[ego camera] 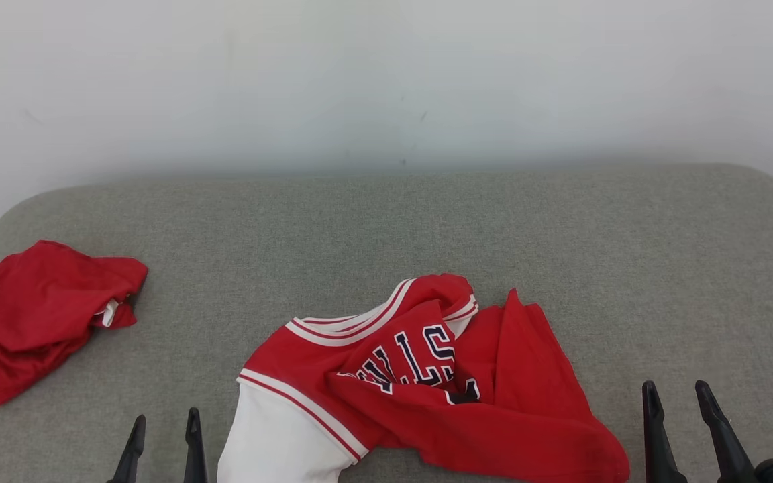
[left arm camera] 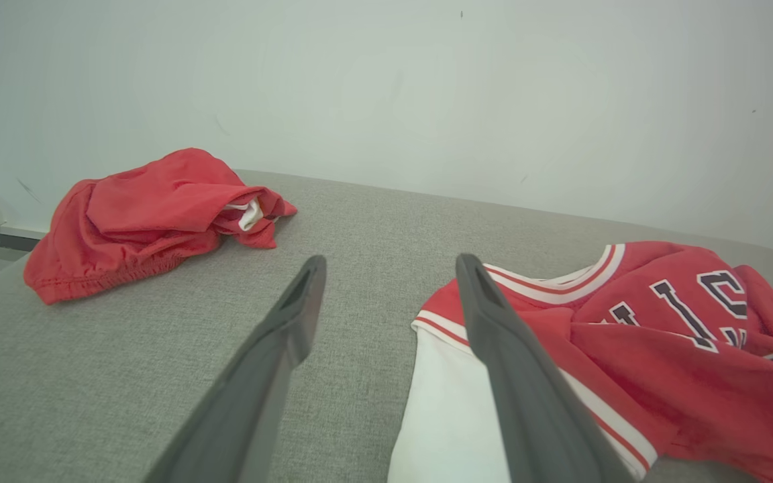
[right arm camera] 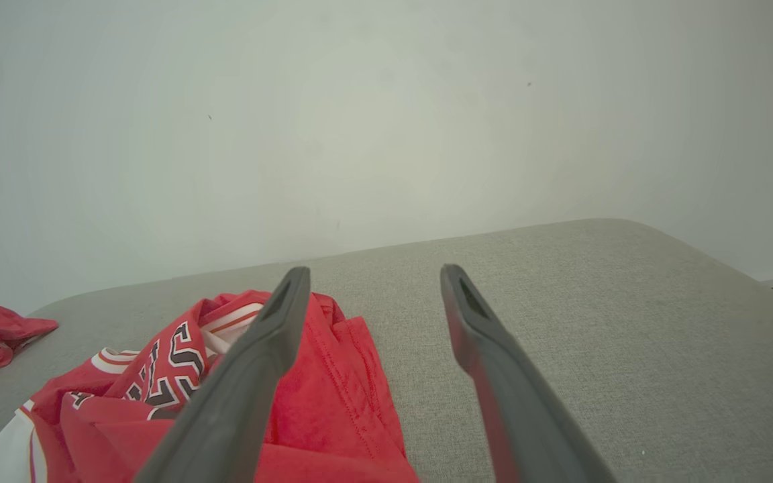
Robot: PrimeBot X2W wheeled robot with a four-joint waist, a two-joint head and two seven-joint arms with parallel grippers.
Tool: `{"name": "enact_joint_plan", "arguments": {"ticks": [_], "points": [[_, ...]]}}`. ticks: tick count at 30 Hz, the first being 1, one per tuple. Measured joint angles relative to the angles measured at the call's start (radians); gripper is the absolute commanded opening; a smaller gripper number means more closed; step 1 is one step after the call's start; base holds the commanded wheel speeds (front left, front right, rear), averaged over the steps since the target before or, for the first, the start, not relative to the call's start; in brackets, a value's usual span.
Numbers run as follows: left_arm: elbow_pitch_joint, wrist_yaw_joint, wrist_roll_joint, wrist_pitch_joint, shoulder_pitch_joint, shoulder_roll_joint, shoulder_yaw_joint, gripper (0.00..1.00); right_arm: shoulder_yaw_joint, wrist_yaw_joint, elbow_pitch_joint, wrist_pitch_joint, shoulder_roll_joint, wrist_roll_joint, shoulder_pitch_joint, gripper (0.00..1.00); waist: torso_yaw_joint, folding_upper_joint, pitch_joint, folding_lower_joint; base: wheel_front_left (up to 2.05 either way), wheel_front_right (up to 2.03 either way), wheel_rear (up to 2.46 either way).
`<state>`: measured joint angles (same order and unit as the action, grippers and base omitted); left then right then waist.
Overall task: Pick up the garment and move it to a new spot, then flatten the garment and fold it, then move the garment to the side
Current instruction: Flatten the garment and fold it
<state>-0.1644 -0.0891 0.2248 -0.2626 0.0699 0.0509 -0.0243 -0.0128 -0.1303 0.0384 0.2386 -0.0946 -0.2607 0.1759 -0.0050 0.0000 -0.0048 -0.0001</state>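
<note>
The garment (ego camera: 420,382) is a red jersey with white sleeves, striped trim and dark lettering. It lies crumpled at the front middle of the grey cushioned surface (ego camera: 386,228); I also see the garment (left arm camera: 661,349) in the left wrist view and the garment (right arm camera: 239,396) in the right wrist view. My left gripper (ego camera: 162,429) stands open at the lower left, just left of the white sleeve, with nothing in it. At the lower right my right gripper (ego camera: 678,399) is open too, beside the jersey's right edge and apart from it.
A second bunched red garment (ego camera: 44,315) lies at the far left of the surface, near its rounded edge. A pale wall (ego camera: 386,80) rises behind. Bare grey fabric stretches across the back and right side.
</note>
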Motion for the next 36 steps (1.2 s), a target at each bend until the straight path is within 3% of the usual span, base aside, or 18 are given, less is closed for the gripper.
{"name": "enact_joint_plan", "arguments": {"ticks": [19,31,36], "points": [[0.013,-0.008,-0.033,0.0,-0.018,0.019,-0.009,1.0,0.039,0.0,-0.07,0.018,0.018,0.0,-0.015,1.0,-0.004,0.0,0.03,0.0,0.0,0.0,0.0],[0.007,-0.036,-0.035,0.098,-0.349,0.193,0.103,1.0,0.085,0.0,-0.119,0.022,0.023,-0.002,-0.107,1.0,-0.056,0.0001,0.083,0.0,0.0,0.0,0.0],[-0.006,-0.042,0.063,0.183,-0.527,0.286,0.238,1.0,0.099,0.0,-0.133,0.023,0.028,-0.008,-0.148,1.0,-0.104,0.0,0.12,0.0001,0.0,0.0,0.0]]}}
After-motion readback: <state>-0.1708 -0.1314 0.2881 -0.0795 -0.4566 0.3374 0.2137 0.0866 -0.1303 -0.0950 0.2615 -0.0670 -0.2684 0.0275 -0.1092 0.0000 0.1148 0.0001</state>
